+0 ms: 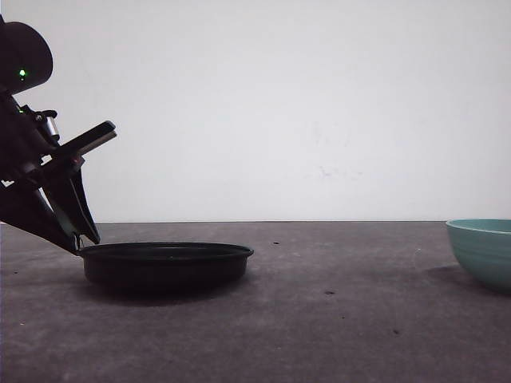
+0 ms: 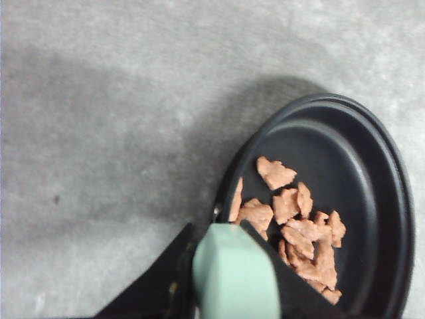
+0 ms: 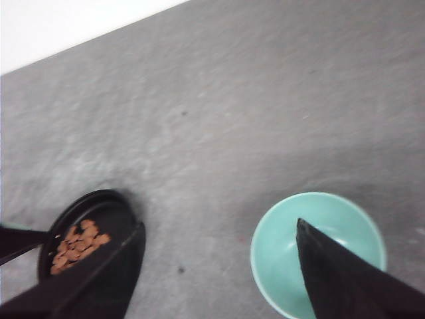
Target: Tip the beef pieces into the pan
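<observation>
Gripping at the far-left edge of the front view, my left gripper [image 1: 80, 235] comes down at a slant and meets the left end of the shallow round black pan [image 1: 166, 262], which sits flat on the dark grey table [image 1: 335, 319] left of centre. A teal ribbed bowl [image 1: 484, 250] stands well apart at the right edge of the table.

From the left wrist view, my left gripper [image 2: 229, 279] is pinching the pan's short pale mint-green handle [image 2: 234, 272], one black finger [image 2: 163, 279] pressed against each side of it. Beyond the handle the pan [image 2: 362, 166] lies open on the grey surface, and the small reddish-brown beef pieces [image 2: 295, 226] lie heaped inside it, bunched toward the handle side of its floor.

From the right wrist view, my right gripper [image 3: 219, 276] is spread wide, its two dark fingers [image 3: 332, 272] far apart with nothing between them. One finger overlaps the teal bowl [image 3: 292, 246], which I see from above. On the other side the black pan [image 3: 99, 206] sits with the beef pieces [image 3: 76, 242] in it, partly hidden by my other finger.
</observation>
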Tool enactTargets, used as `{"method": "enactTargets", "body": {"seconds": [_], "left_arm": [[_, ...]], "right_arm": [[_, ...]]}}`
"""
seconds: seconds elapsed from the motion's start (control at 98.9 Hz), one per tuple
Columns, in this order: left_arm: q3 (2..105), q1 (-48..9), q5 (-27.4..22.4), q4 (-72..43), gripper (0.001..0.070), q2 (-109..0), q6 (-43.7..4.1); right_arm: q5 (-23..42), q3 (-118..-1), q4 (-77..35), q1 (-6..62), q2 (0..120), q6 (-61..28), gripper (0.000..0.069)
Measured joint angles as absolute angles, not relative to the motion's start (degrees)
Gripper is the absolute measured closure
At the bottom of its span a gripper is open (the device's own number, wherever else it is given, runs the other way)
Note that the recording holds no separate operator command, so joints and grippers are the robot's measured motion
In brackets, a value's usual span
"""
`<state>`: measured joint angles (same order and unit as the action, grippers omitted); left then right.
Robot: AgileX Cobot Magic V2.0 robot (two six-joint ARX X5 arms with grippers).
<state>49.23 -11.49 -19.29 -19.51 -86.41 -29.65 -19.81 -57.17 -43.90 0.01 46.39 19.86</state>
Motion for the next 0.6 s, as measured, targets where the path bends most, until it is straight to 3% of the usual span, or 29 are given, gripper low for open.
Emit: {"method": "enactTargets", "body": {"seconds": [0.152, 0.313, 0.505, 0.596], "left_arm": [[49.23, -11.29, -19.2, -19.09, 0.0628, -86.54, -29.63], [49.23, -11.0, -18.33, -18.65, 0.0399, -86.72, -31.03], [49.34, -11.0, -18.33, -18.46, 0.0293, -86.7, -32.32], [49.43, -11.0, -18.17, -18.63, 0.0144, -85.89, -32.62]], "right_arm": [[-17.89, -57.17, -43.88, 0.01, 46.37, 19.25, 0.0249], [-15.33, -57.17, -43.44, 0.01, 46.44, 18.37, 0.0249], [-10.76, -57.17, -43.03, 0.01, 46.48, 16.64, 0.0249], [-8.34, -57.17, -43.03, 0.01, 46.54, 15.11, 0.0249]]}}
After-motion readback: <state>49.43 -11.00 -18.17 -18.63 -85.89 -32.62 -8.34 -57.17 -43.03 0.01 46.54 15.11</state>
